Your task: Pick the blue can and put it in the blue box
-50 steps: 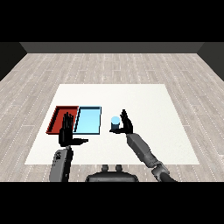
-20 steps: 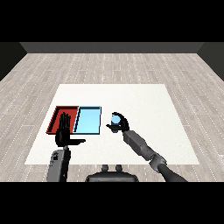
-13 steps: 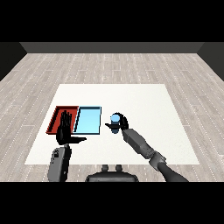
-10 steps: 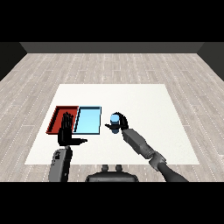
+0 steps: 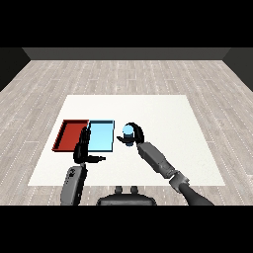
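Observation:
The blue can stands upright just right of the light blue tray, with my right hand curled round it. I cannot tell whether the can rests on the table or hangs a little above it. My left hand is held open with straight fingers at the front edge of the trays, over the seam between the red tray and the light blue one, its thumb pointing right.
The two trays lie side by side at the left of the white table. Grey wood flooring surrounds the table.
My right hand has closed its fingers round the blue can and shifted slightly left toward the light blue tray. The left hand has shifted right, from over the red tray to the seam between the trays.

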`<state>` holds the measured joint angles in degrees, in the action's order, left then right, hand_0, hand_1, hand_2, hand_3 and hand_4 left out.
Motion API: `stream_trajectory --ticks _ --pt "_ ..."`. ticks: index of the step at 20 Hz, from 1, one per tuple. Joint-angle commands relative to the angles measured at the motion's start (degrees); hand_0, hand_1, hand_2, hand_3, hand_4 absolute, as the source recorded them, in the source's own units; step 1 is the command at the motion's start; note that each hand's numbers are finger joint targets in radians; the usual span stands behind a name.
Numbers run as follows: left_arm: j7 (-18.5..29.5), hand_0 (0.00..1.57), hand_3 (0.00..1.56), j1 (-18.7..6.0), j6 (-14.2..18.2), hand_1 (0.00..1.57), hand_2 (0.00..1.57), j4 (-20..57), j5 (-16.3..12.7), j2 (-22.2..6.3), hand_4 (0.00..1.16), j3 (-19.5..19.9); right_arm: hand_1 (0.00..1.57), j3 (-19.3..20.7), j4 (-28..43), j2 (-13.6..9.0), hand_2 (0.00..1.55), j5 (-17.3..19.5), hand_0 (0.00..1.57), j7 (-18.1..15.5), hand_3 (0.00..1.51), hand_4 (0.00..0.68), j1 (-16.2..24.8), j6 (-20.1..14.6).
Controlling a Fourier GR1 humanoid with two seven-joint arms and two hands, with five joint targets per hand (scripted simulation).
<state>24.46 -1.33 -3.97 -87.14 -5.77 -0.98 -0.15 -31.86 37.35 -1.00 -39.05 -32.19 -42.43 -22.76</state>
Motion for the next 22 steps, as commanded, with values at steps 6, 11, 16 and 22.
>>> stream_trajectory --ticks 6,11,16,22 --pt "0.3 0.00 0.00 -3.0 0.6 0.00 0.00 6.9 -0.7 1.0 0.00 -6.0 1.44 1.8 8.7 0.5 1.44 5.6 1.44 1.4 1.42 0.665 -3.1 -2.9" --pt "-5.7 0.00 0.00 -6.4 4.6 0.00 0.00 5.9 -0.3 1.0 0.00 -8.7 1.43 2.7 16.9 -3.4 1.44 9.9 1.43 5.0 1.41 0.654 2.7 0.1" --pt "-8.6 0.00 0.00 -12.4 7.9 0.00 0.00 7.5 -2.7 1.0 0.00 -10.1 1.43 6.7 20.9 -8.4 1.44 10.2 1.43 7.5 1.41 0.654 5.4 5.7" --pt "-2.1 0.00 0.00 -12.3 6.4 0.00 0.00 15.5 -1.0 1.0 0.00 -10.4 1.42 8.2 26.5 -4.5 1.44 17.7 1.42 8.9 1.41 0.666 11.6 5.2"
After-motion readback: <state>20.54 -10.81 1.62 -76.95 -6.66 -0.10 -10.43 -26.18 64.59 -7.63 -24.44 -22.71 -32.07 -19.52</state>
